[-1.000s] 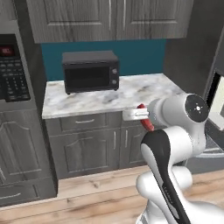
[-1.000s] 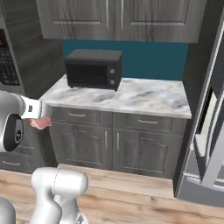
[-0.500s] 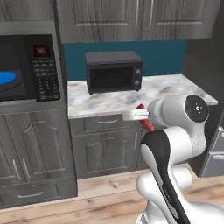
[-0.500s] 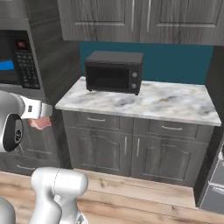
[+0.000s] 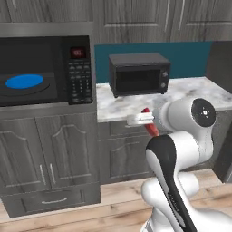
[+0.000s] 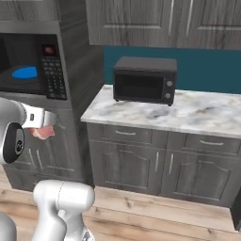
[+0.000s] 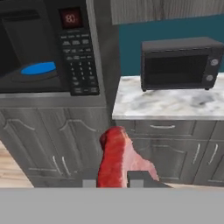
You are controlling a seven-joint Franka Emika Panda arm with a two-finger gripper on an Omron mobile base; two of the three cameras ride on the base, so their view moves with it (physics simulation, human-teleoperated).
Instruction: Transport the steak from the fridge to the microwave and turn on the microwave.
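- Left base view: The microwave [image 5: 45,72] was built into the dark cabinet column at the left, its red display lit above the keypad and a blue plate [image 5: 25,81] visible inside; whether its door stood open or merely showed the interior through glass could not be determined. A black toaster oven [image 5: 138,74] sat on the marble counter [image 5: 199,88] to the right. The gripper [image 5: 146,118] was held out in front of the counter edge at roughly drawer height, with the steak [image 5: 150,125] showing as a red sliver beneath it. That carrying height was judged suited to transit, keeping the meat clear of the cabinet fronts.
- Right base view: The gripper [image 6: 46,121] projected from the arm at the left edge, with the steak [image 6: 43,132] hanging pinkish just below it, in front of the lower cabinets and under the level of the microwave [image 6: 33,66]. The steak was near the microwave but not yet at its cavity.
- Hand view: The steak [image 7: 118,159] rose from between the two dark fingertips [image 7: 139,178] and was pinched at its lower end, standing roughly on edge. The jaws were closed narrowly on the meat, touching nothing else. The hand faced the cabinet column, with the microwave [image 7: 48,48] up and to the left; a lift and a swing that way were judged necessary before placement.
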